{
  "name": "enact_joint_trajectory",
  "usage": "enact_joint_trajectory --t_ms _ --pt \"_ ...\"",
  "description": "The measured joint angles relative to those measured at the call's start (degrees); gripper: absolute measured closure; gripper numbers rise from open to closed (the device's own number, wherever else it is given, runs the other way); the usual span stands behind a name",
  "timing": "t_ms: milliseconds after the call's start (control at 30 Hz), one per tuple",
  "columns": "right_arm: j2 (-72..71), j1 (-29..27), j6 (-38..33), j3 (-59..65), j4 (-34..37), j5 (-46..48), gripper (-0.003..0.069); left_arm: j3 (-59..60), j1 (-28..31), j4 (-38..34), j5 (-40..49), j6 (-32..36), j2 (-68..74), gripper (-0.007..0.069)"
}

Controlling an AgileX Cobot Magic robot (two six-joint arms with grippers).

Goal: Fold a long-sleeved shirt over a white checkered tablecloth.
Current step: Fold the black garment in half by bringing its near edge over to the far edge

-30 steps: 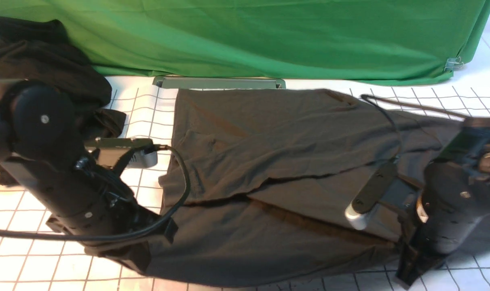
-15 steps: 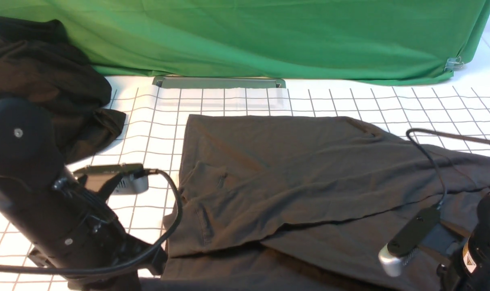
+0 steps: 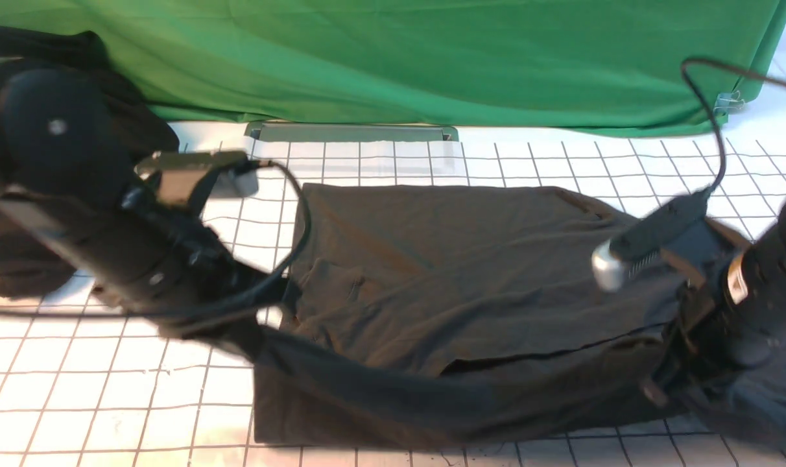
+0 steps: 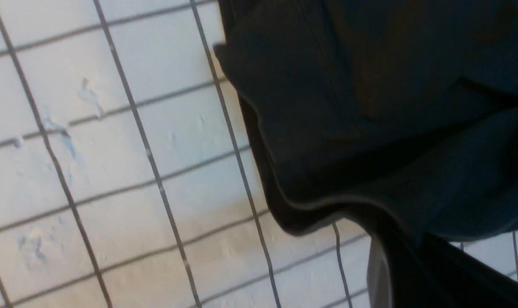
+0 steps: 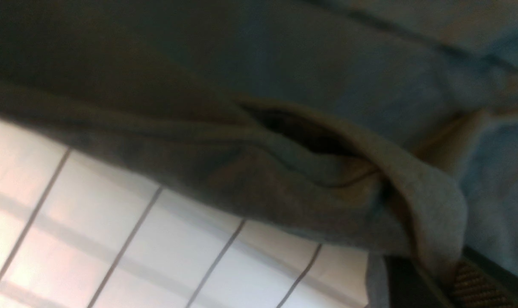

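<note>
The long-sleeved shirt (image 3: 471, 259) lies charcoal and creased across the middle of the white checkered tablecloth (image 3: 75, 389). My left gripper (image 3: 263, 334) is shut on the shirt's near left edge and holds it a little above the cloth. In the left wrist view, dark shirt fabric (image 4: 370, 107) runs down into the shut left gripper (image 4: 413, 261) over the grid (image 4: 113, 171). My right gripper (image 3: 662, 379) is shut on the near right edge. The right wrist view shows a fold of shirt (image 5: 284, 179) bunched into the shut right gripper (image 5: 438, 269).
A deeper-black garment (image 3: 17, 272) is heaped at the far left, partly behind my left arm. A green cloth (image 3: 432, 58) hangs along the back, with a grey metal strip (image 3: 351, 131) at its foot. Camera cables loop off both wrists.
The shirt first slid toward me as both arms drew back. Both arms have since risen, lifting its near edge off the cloth.
</note>
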Motion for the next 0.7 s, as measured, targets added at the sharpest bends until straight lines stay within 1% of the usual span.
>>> enact_joint_trajectory --t_ms 33,133,167,233,300,367,433,700 --pt "0.21 -0.2 -0.36 -0.17 0.0 -0.21 0.0605 0.0 0.14 0.0 -0.23 0.0 0.31 0.0613" --pt "4.27 -3.55 -1.08 -2.87 0.0 -1.6 0.0605 -4.25 4.18 -1.64 -3.26 -0.09 6.42 0.0613" --pt "4.74 -3.89 -1.14 -3.19 0.0 -1.71 0.0605 -4.52 4.42 -1.96 -3.28 -0.09 6.75 0.0613" --pt "7.37 -5.52 -1.19 -5.0 0.07 -2.44 0.0605 -8.41 7.18 -4.46 -3.97 0.16 10.66 0.0613" --pt "9.73 -6.71 -1.21 -7.0 0.13 -3.18 0.0605 -12.11 8.87 -8.21 -3.97 2.35 13.81 0.0613" --pt "11.98 -7.65 -1.32 -9.15 0.06 -3.93 0.0605 -14.97 9.87 -11.52 -3.97 5.82 16.77 0.0613" --pt "13.77 -8.25 -1.37 -11.1 0.06 -4.49 0.0605 -17.51 10.33 -13.84 -4.01 7.53 19.12 0.0613" --pt "22.73 -10.05 -1.43 -21.93 -0.05 -6.57 0.0605 -30.35 13.12 -16.2 -2.3 7.31 28.72 0.0613"
